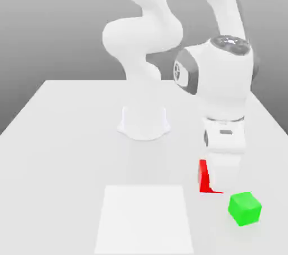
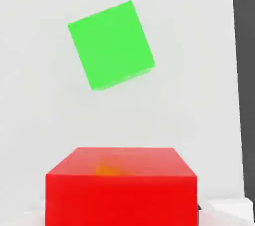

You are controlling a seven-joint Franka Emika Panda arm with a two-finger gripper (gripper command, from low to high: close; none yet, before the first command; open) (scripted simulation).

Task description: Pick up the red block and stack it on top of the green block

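In the exterior view, the red block (image 1: pixel 203 178) is held up clear of the table toward the front right, mostly hidden behind my gripper (image 1: pixel 220 174), which has come straight down over it. The hand view has the red block (image 2: pixel 122 190) close up between my fingertips (image 2: pixel 226 209), one at each side face, so the gripper (image 2: pixel 122 216) is shut on the block. The green block (image 1: pixel 244 208) rests on the table a short way to the exterior view's right of the red one and nearer the front. From the hand it appears as a turned square, the green block (image 2: pixel 110 45), just beyond the red block.
The arm's white base (image 1: pixel 143 122) stands at the table's middle back. A paler square patch (image 1: pixel 145 220) marks the table surface at the front centre. The table edge (image 2: pixel 244 70) runs as a dark strip not far past the blocks.
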